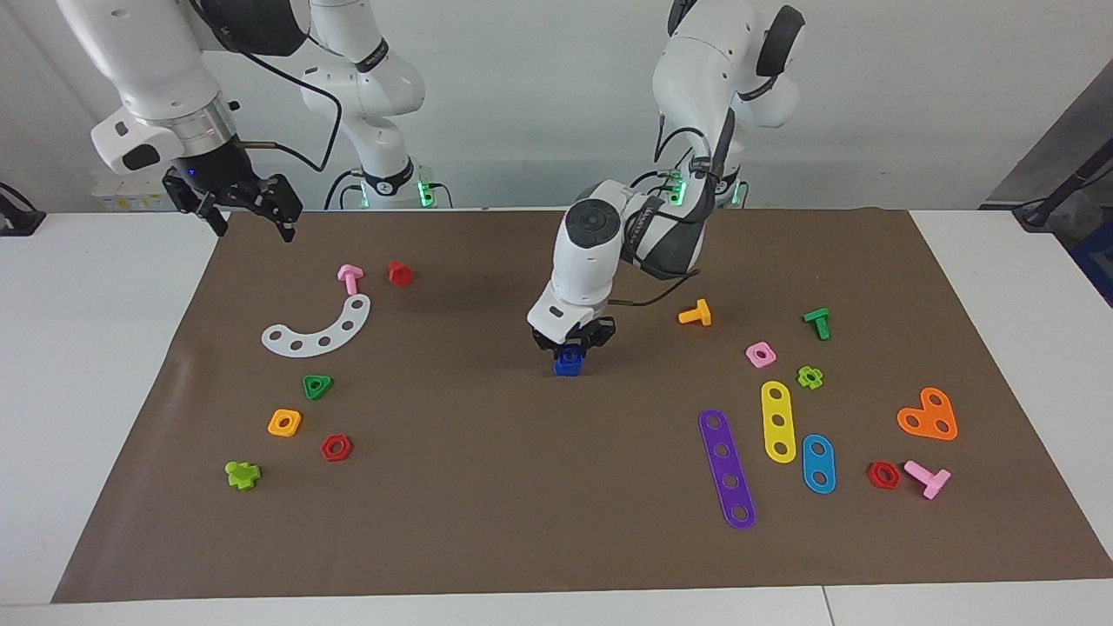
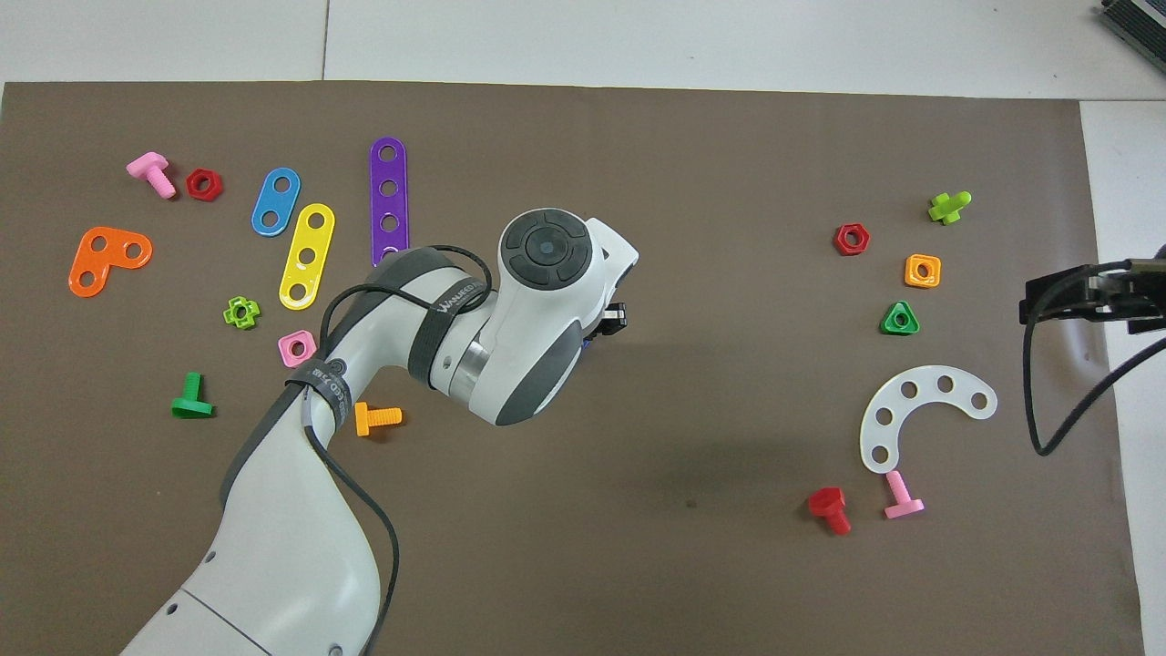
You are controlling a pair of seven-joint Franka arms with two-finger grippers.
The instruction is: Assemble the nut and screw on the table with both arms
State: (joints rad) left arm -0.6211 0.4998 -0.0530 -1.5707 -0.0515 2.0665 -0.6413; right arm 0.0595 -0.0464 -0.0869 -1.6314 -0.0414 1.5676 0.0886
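Observation:
My left gripper [image 1: 571, 345] reaches down at the middle of the brown mat [image 1: 487, 487]. Its fingers stand against both sides of a small dark-blue piece [image 1: 569, 363] whose squarish lower part rests on the mat. I cannot tell the nut from the screw in it. In the overhead view the left wrist hides the piece, and only a black part of the left gripper [image 2: 616, 318] shows. My right gripper [image 1: 252, 228] is open and empty. It hangs in the air over the mat's edge at the right arm's end and also shows in the overhead view [image 2: 1084, 296].
Toward the right arm's end lie a white curved strip [image 1: 322, 330], a pink screw [image 1: 349, 278], a red screw [image 1: 400, 273], a green triangular nut [image 1: 317, 387] and an orange nut [image 1: 284, 422]. Toward the left arm's end lie an orange screw [image 1: 696, 313], a pink nut [image 1: 760, 354] and coloured strips [image 1: 727, 469].

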